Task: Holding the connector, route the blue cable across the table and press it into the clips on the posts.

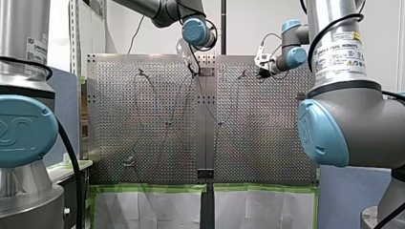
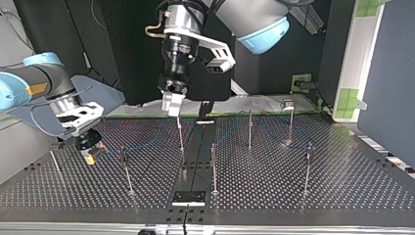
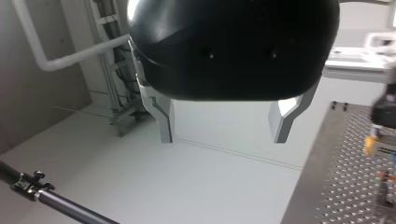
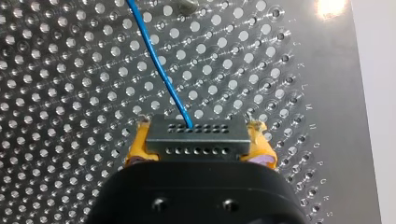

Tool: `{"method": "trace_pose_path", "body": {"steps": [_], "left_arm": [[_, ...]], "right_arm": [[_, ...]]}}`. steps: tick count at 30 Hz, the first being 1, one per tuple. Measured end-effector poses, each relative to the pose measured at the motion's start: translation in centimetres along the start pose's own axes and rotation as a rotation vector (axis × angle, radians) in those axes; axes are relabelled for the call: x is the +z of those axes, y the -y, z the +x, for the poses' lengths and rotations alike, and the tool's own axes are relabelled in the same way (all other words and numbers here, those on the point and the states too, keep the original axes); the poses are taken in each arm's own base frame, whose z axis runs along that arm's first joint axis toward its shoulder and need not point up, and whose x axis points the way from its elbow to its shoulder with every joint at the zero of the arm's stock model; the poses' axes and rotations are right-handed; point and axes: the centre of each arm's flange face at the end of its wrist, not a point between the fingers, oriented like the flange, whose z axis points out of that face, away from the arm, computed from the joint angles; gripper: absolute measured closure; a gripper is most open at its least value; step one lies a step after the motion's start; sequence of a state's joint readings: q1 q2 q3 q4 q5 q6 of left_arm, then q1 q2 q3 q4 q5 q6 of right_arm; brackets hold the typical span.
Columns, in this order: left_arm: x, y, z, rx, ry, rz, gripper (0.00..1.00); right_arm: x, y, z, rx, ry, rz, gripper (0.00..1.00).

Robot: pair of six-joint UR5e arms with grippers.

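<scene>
Gripping the connector [image 4: 196, 137] btwn yellow pads [image 4: 134, 151], right tool [image 4: 198, 148] sits low at top view's left so blue cable [image 4: 159, 60] runs toward posts [image 2: 126, 169]. Left tool [image 3: 224, 123] hangs open, empty, above counter [image 2: 342, 186] centre, prob. ready to press cable.

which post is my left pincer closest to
The post right under my left pincer, beside the dark centre strip; the other posts stand farther off to both sides.
</scene>
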State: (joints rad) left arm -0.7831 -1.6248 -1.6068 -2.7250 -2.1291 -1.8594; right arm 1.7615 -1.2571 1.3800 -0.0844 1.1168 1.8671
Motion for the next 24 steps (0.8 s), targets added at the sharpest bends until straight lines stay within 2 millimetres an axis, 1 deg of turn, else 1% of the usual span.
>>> {"method": "trace_pose_path", "body": {"steps": [4,9,18,24], "left_arm": [[-0.5,-0.7,1.4,0.013,-0.002,-0.001,0.0],[-1.3,-1.4,1.8,0.021,0.012,-0.004,0.0],[-3.1,-3.5,4.1,0.037,0.028,-0.055,0.0],[-4.0,-4.6,5.7,0.016,0.026,-0.043,0.0]], "right_arm": [[0.0,0.0,0.0,0.0,0.0,0.0,1.0],[0.0,0.0,0.0,0.0,0.001,-0.001,1.0],[0.0,0.0,-0.1,0.0,0.001,0.0,1.0],[0.0,0.0,-0.1,0.0,0.001,0.0,1.0]]}}
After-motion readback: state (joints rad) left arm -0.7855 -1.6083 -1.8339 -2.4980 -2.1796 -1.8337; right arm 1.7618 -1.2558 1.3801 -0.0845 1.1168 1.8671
